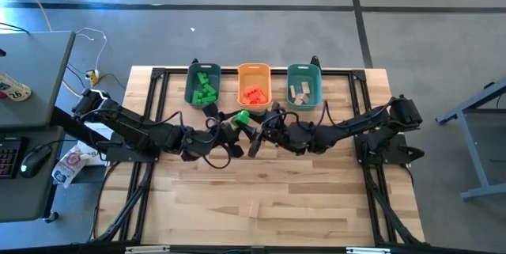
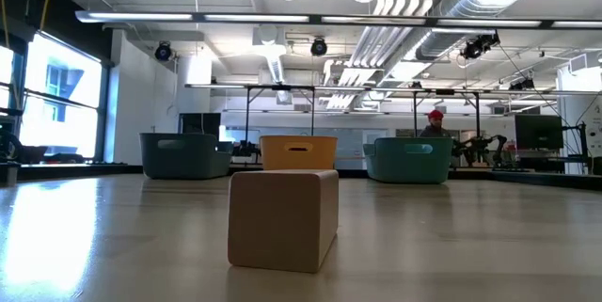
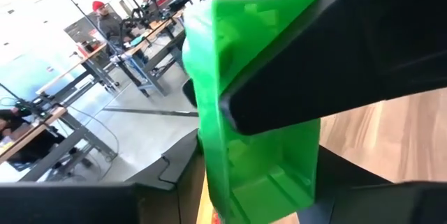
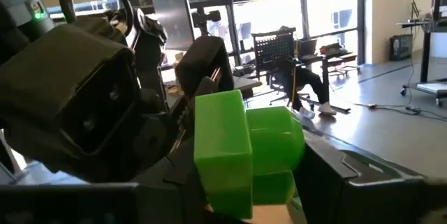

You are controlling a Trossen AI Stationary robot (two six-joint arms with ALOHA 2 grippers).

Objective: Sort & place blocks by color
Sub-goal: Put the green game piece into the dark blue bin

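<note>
Nearest you, one tan block [image 2: 283, 218] sits alone on the table [image 1: 269, 199], well in front of the bins. Mid-table, both grippers meet on a green block [image 1: 241, 117]: your right gripper [image 1: 254, 135] is clamped on it, and your left gripper [image 1: 229, 130] has its fingers [image 3: 335, 77] against it too. Behind them, left teal bin [image 1: 203, 86] has green blocks, orange bin [image 1: 254, 85] red-orange, right teal bin [image 1: 303, 88] tan.
</note>
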